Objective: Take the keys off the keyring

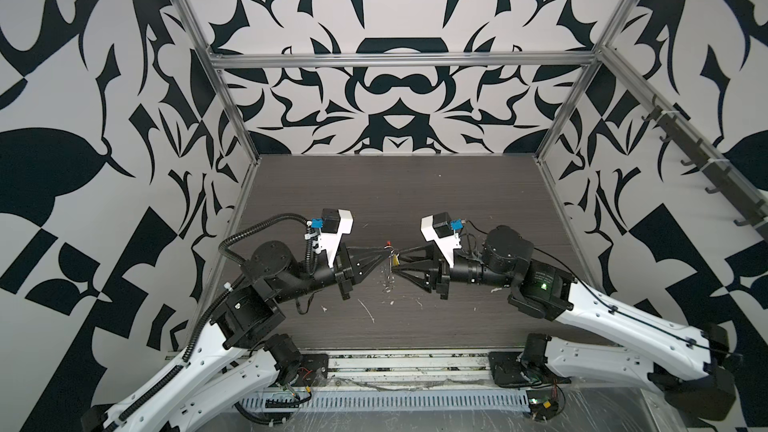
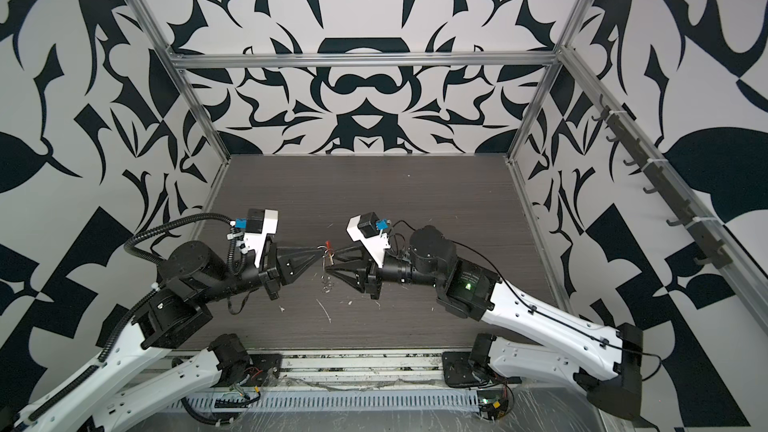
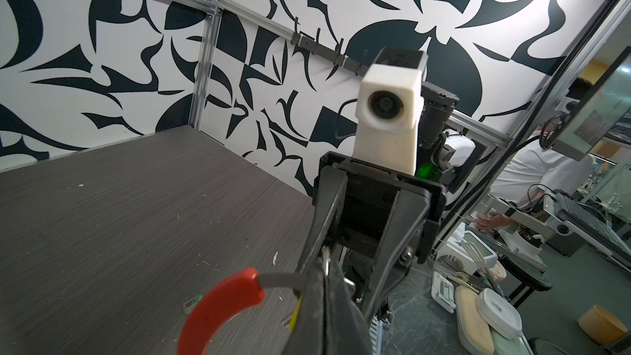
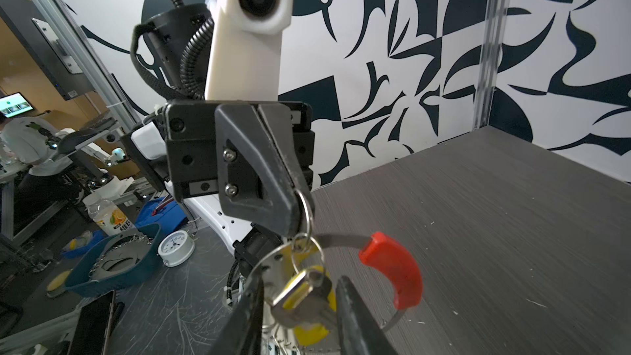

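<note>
The keyring [image 4: 341,238] is held up off the table [image 1: 374,193], over its middle and a little toward the front edge where my arms are mounted. Its red sleeve [image 4: 392,269] curves away on the side toward the back edge.

My left jaws are pressed together, their fingers [image 4: 269,179] pinching one of the small split rings, with the keyring's grey band passing just below their tips. From those rings hangs the key with the yellow tag [image 4: 300,297]. My right jaws stand partly spread around that key. One of their fingers [image 4: 355,315] is right against its edge and the other shows a sliver of gap. Whether they press it I cannot tell.

Tip to tip, my two pairs of jaws nearly meet, so the rings, the key and its tag crowd the narrow space between them.

On the table under them lie a few silvery glints [image 1: 386,282], too small to name. Pale flecks [image 1: 368,311] are scattered toward the front edge. A small green-tinted bit [image 3: 192,301] lies on the table beyond the sleeve, and I cannot tell what it is.
</note>
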